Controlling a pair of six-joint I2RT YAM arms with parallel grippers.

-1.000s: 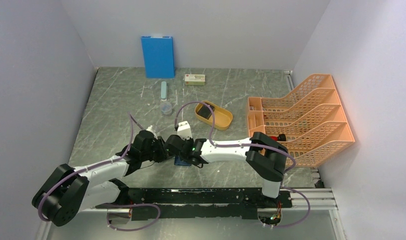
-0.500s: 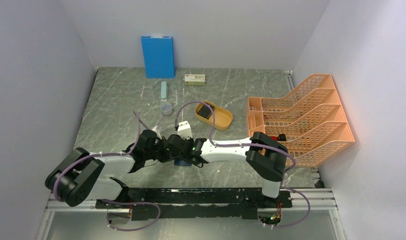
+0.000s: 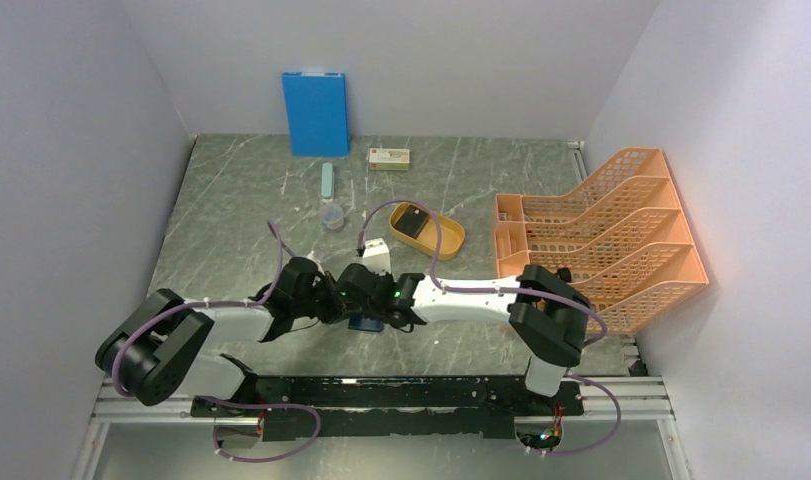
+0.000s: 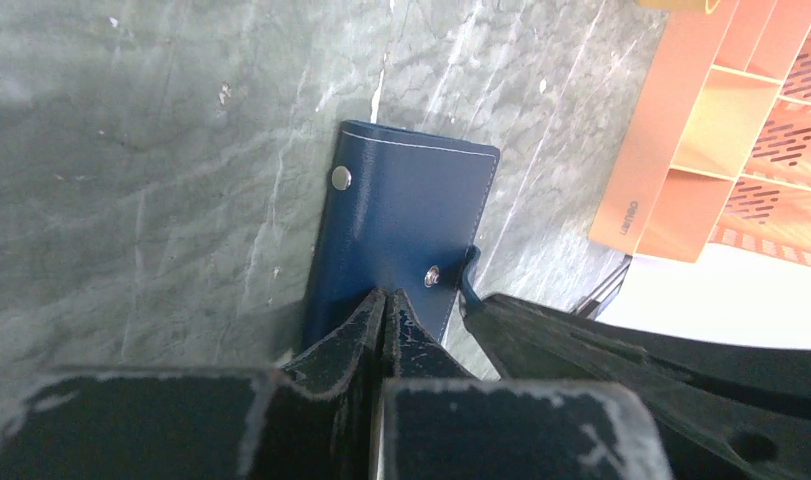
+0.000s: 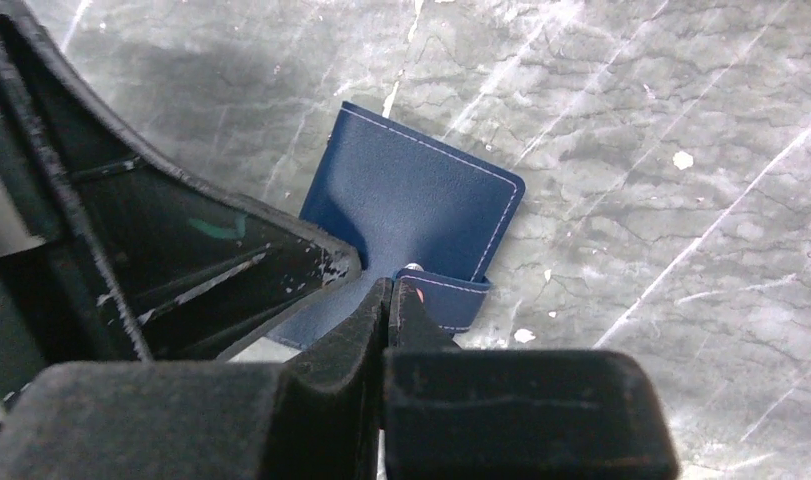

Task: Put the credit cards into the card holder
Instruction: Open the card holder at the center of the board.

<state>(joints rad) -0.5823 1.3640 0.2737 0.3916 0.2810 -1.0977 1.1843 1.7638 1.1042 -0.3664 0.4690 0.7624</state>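
Observation:
The navy card holder (image 4: 406, 225) lies on the grey marble table, mostly hidden under both grippers in the top view (image 3: 365, 323). My left gripper (image 4: 386, 296) is shut, its tips pinching the holder's near edge; from above it sits at the holder's left (image 3: 331, 306). My right gripper (image 5: 392, 287) is shut on the holder's snap tab (image 5: 451, 298), which curls up off the holder's edge. The holder's stitched cover (image 5: 411, 195) stays closed. No credit cards show plainly.
A yellow oval tray (image 3: 453, 240) with a dark flat item stands behind the grippers. An orange file rack (image 3: 601, 235) fills the right side. At the back are a blue board (image 3: 315, 113), a small box (image 3: 389, 158), a clear cup (image 3: 332, 215) and a pale green stick (image 3: 327, 181).
The left gripper has closed at the holder's edge, and the left arm's elbow has swung forward. The right arm has shifted slightly right while staying shut at the tab.

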